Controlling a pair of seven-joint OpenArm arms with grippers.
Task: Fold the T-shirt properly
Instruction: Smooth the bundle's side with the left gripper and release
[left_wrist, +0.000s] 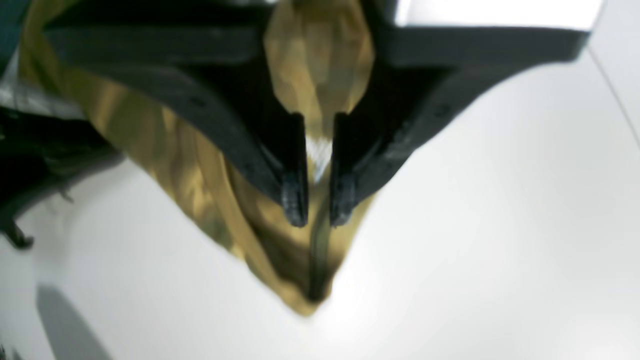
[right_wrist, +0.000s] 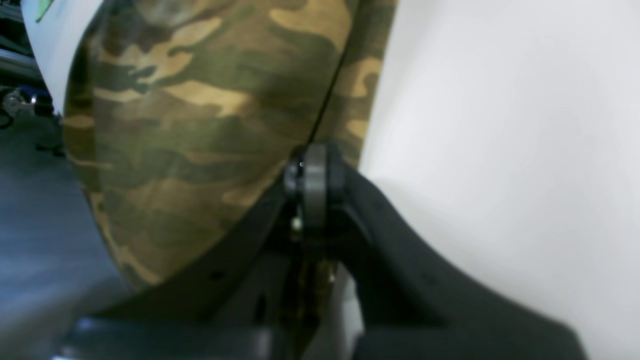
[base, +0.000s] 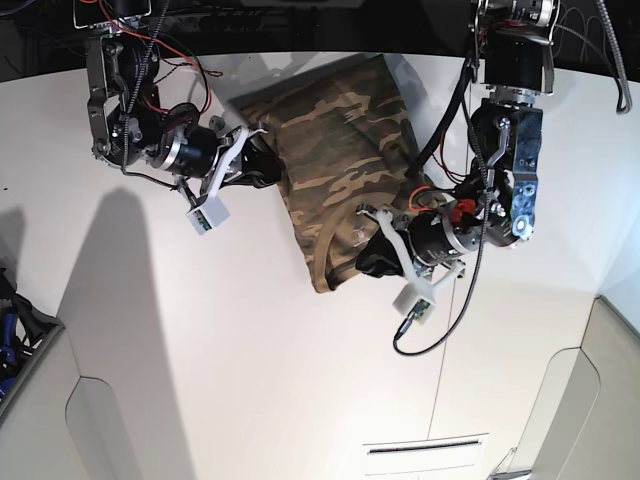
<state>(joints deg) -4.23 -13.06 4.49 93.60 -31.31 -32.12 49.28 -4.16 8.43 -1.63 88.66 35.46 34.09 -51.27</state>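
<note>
While both arms hang over it, the white counter fills most of the base view, w/ the T-shirt lying bunched toward the far middle, partly lifted off the surface. Camo cloth, tan/brown/olive, folded over itself; lower edge hangs as a point near the collar area at approx centre of the view.

Right arm (view's left side) reaches in from the side; right pincer is pressed together on the shirt's edge, fabric seam running straight into the fingertips in the right wrist view. Cloth spreads up and left of the tips, bare counter to the right of them.

Left arm (view's right side) comes down over the shirt's near edge. Left pincer is nearly closed w/ a narrow gap, pinching a fold of the shirt: tan cloth bulges between the fingers above the tips and drapes below them to a point over the counter. Small white patch visible on the cloth in the gap, can't tell if tag or glare. Left wrist view is blurred.

Each wrist carries a small white cam block.
</note>
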